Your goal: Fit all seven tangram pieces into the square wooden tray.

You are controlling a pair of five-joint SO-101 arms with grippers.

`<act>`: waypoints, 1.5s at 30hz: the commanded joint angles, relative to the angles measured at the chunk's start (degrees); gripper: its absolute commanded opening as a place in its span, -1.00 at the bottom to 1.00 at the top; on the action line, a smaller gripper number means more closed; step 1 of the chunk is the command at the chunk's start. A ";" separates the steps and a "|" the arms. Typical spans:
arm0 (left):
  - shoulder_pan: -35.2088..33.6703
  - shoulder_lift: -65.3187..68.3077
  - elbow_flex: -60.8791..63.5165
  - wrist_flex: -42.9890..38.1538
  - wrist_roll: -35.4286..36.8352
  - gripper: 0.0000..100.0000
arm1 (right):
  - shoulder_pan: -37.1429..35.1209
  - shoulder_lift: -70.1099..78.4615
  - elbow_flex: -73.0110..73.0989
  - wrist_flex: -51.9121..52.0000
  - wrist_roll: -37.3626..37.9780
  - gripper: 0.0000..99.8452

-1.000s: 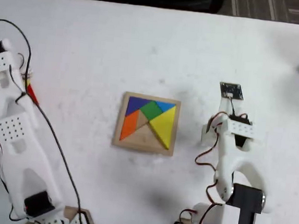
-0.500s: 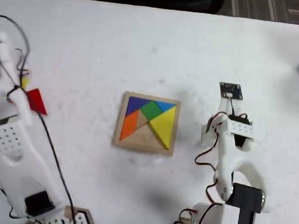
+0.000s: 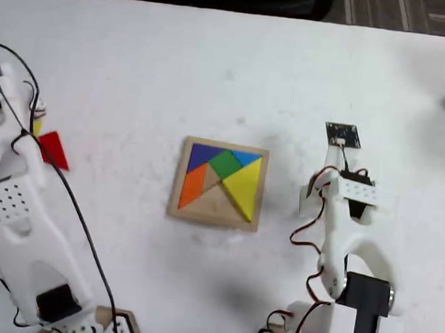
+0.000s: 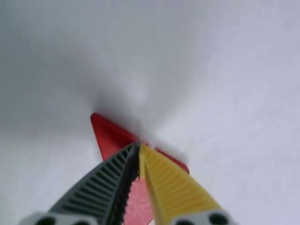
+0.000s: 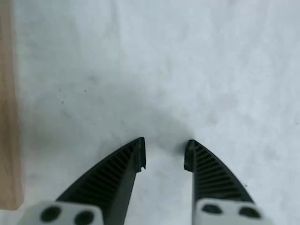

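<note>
Red is seen between the jaws of the left gripper (image 4: 139, 148): the red piece (image 4: 110, 133) is clamped there, the jaws, one dark and one yellow, being closed flat onto it, with a pointed corner left projecting past their tips over the white table (image 3: 138, 66). In the high view the red piece (image 3: 54, 150) is found well apart from the wooden tray (image 3: 216, 222), at nine o'clock from it, just beside the left arm. The tray is placed near the middle of the table. Inside it, a blue piece (image 3: 199, 156) is set at eleven o'clock, a green piece (image 3: 224, 163) at twelve, a light-blue piece (image 3: 247, 158) at one, a yellow piece (image 3: 244, 185) at three to four, and an orange piece (image 3: 194, 186) at nine; bare wood is shown from six to seven o'clock. The right arm is stationed at three to four o'clock from the tray. The right gripper (image 5: 164, 154) is held a little way apart, with nothing between its dark jaws, just above the table, and the tray's wooden edge (image 5: 7, 117) is seen close beside it.
</note>
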 commanded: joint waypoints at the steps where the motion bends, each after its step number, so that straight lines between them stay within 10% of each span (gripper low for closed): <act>1: 3.21 1.45 -0.26 3.60 -4.13 -0.95 | -1.63 0.13 -1.67 0.75 0.97 -0.73; 37: 9.45 0.92 0.26 8.44 -10.64 -0.95 | -1.71 0.22 -1.67 0.75 0.97 -0.73; 45: 11.12 -20.97 32.53 -10.20 -12.04 -0.96 | -2.15 0.22 -1.67 0.75 0.97 -0.73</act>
